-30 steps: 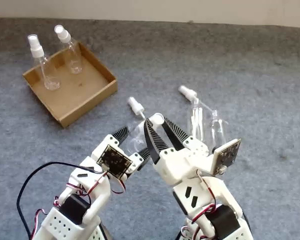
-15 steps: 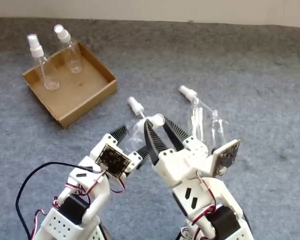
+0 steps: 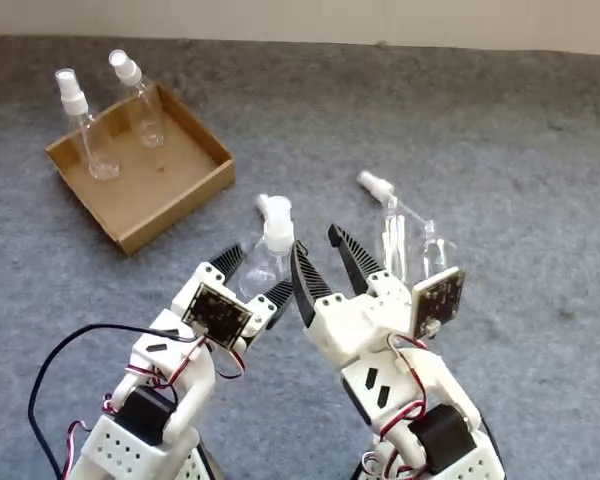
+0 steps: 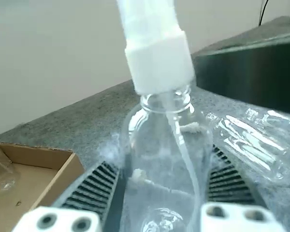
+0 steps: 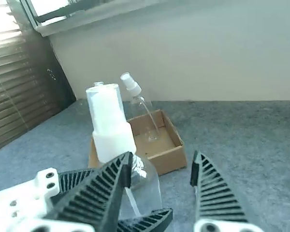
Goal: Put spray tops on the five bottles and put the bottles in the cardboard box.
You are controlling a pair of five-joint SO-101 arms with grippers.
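— Where is the bottle in hand to be found?
— A clear bottle (image 3: 263,268) is held just below the middle of the high view, clamped between the jaws of the left gripper (image 3: 252,276). It is kept roughly upright. A white spray top (image 3: 277,226) is seen sitting on its neck, a little tilted.

— And how is the right gripper set?
— The right gripper (image 3: 316,240) is found just right of that bottle, its jaws spread wide with nothing between them. Whether its nearer finger touches the spray top cannot be told.

— Where is the cardboard box placed?
— The cardboard box (image 3: 176,205) is set in the upper left of the frame, well apart from both grippers. Two capped bottles (image 3: 88,135) are stood upright along its upper-left side, next to each other.

— What else of the task is seen?
— Two further bottles (image 3: 396,240) are lying on their sides right of centre, near the right gripper. A second spray top (image 3: 374,185) is seen just above them in the frame; whether it is seated on one cannot be told.
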